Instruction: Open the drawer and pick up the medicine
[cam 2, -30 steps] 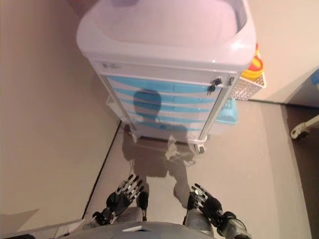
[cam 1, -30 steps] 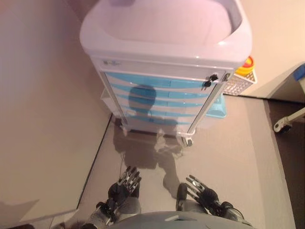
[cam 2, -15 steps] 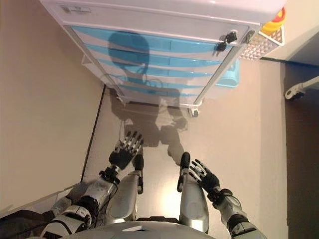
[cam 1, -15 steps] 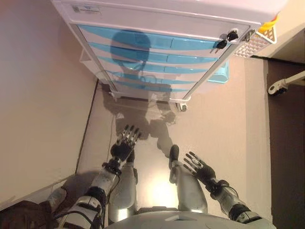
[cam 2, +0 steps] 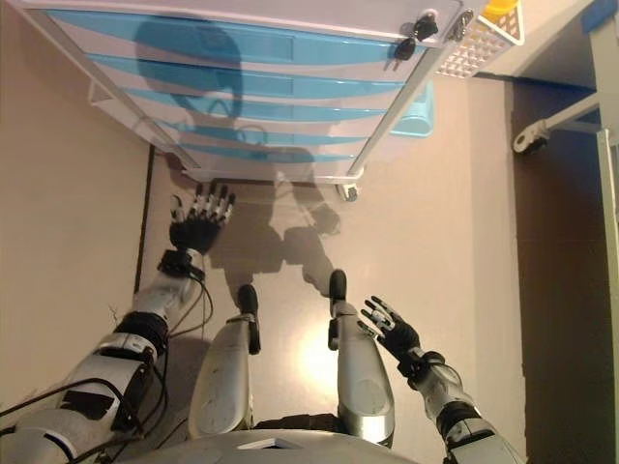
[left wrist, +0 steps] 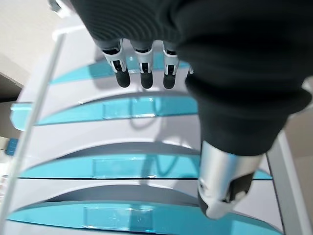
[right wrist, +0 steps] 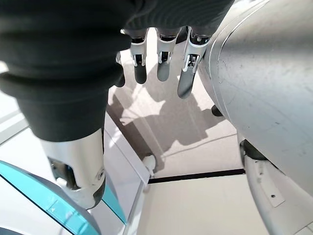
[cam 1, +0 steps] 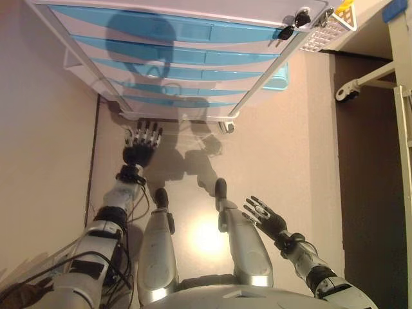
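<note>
A white wheeled cabinet (cam 1: 187, 13) stands ahead with several shut blue drawers (cam 1: 174, 55), one above the other; they also show in the left wrist view (left wrist: 132, 105). No medicine shows. My left hand (cam 1: 141, 143) is open, fingers straight, reaching low toward the cabinet's bottom left, just short of the lowest drawer. My right hand (cam 1: 265, 217) is open and empty, low at my right side, far from the cabinet. A key (cam 1: 291, 24) hangs at the cabinet's upper right.
A wall runs along the left (cam 1: 38, 161). A white wire basket (cam 1: 325, 32) with a yellow thing hangs on the cabinet's right side. A light blue bin (cam 1: 278, 76) sits at the cabinet's right side. A caster on a white frame (cam 1: 344, 93) stands at the right.
The camera has tilted down and come closer to the cabinet. My left hand has stretched forward toward the lowest drawers. My right hand stays low at my side.
</note>
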You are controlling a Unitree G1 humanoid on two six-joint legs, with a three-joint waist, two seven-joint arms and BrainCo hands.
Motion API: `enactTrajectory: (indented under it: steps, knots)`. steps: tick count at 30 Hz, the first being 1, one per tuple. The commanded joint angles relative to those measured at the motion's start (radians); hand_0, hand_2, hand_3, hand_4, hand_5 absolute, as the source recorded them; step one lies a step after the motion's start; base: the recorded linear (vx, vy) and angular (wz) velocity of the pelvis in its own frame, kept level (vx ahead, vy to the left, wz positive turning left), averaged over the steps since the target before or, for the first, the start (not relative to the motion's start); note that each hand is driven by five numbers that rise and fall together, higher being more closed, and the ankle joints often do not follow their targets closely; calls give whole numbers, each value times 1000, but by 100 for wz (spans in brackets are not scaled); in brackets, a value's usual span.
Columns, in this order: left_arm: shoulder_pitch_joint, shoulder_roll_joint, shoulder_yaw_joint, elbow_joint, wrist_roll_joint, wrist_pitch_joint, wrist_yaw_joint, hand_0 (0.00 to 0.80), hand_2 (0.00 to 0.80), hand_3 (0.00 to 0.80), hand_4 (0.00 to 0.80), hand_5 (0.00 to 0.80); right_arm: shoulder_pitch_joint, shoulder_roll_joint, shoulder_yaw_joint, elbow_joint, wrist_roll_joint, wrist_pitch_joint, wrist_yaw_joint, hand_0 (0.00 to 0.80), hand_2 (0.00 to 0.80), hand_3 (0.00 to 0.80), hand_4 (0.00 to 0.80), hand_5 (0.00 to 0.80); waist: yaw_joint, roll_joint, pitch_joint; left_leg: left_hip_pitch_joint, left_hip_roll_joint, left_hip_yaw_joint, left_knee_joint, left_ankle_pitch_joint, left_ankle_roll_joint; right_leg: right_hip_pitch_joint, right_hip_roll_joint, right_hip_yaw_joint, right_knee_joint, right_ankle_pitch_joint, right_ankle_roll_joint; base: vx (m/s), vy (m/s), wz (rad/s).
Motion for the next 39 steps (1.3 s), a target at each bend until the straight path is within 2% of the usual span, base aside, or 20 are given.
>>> enactTrajectory:
  steps: [1, 7, 8, 25, 26, 27, 34, 37, 38, 39]
  knots:
    - [-85, 31, 53, 29, -67, 22, 29, 0, 0, 0, 0, 0, 65, -28, 98, -18, 13, 38, 44, 0, 0, 0, 0, 0, -14, 8, -2, -40, -24, 35, 19, -15, 31, -17, 28, -6, 38, -22, 37, 0, 0, 0]
    - [-195, 84, 34, 53, -85, 14, 66, 0, 0, 0, 0, 0, 68, -25, 125, -18, 31, 26, 55, 0, 0, 0, 0, 0, -28, -4, 7, -49, -20, 37, 31, -23, 32, -14, 36, 8, 24, -13, 33, 28, -31, -1]
    - [-210, 91, 29, 53, -86, 10, 75, 0, 0, 0, 0, 0, 69, -24, 128, -18, 38, 27, 55, 0, 0, 0, 0, 0, -28, 0, 4, -37, -18, 27, 34, -56, 28, -1, 42, 11, 24, -33, 38, 119, -19, -1]
    - [-415, 181, -40, 23, -118, -34, 198, 0, 0, 0, 0, 0, 85, -31, 157, -41, 91, 22, 73, 0, 0, 0, 0, 0, -57, -24, 7, -66, -10, 27, 49, -70, 27, -10, 57, 31, -18, -3, 30, 5, -23, 1]
    - [-421, 184, -42, 21, -122, -35, 197, 0, 0, 0, 0, 0, 86, -34, 157, -42, 93, 23, 74, 0, 0, 0, 0, 0, -61, -31, 7, -82, -12, 37, 49, -42, 30, -24, 53, 32, -22, 18, 25, 0, 0, 0]
    - [-432, 188, -50, 19, -117, -41, 188, 0, 0, 0, 0, 0, 86, -36, 158, -38, 97, 23, 81, 0, 0, 0, 0, 0, -59, -26, 7, -67, -9, 26, 51, -74, 27, -12, 59, 33, -19, -2, 30, 0, 0, 0]
    - [-489, 204, -76, -33, -131, -77, 128, 0, 0, 0, 0, 0, 85, -45, 164, -33, 111, 21, 96, 0, 0, 0, 0, 0, -60, -30, 7, -72, -8, 23, 52, -74, 22, -14, 59, 31, -26, 4, 27, 8, -14, 3]
    - [-511, 213, -82, -68, -157, -90, 97, 0, 0, 0, 0, 0, 88, -49, 165, -34, 126, 20, 99, 0, 0, 0, 0, 0, -60, -32, 7, -73, -12, 20, 46, -67, 20, -16, 55, 28, -29, 9, 25, -31, -18, 2]
    - [-510, 214, -81, -70, -159, -91, 91, 0, 0, 0, 0, 0, 90, -50, 165, -35, 127, 20, 99, 0, 0, 0, 0, 0, -62, -38, 7, -88, -15, 30, 45, -38, 23, -29, 50, 27, -31, 29, 20, -86, -34, 3]
    - [-514, 215, -81, -81, -162, -93, 82, 0, 0, 0, 0, 0, 92, -50, 162, -35, 126, 19, 100, 0, 0, 0, 0, 0, -62, -38, 7, -87, -15, 29, 44, -37, 23, -29, 50, 28, -32, 30, 19, -87, -37, 3]
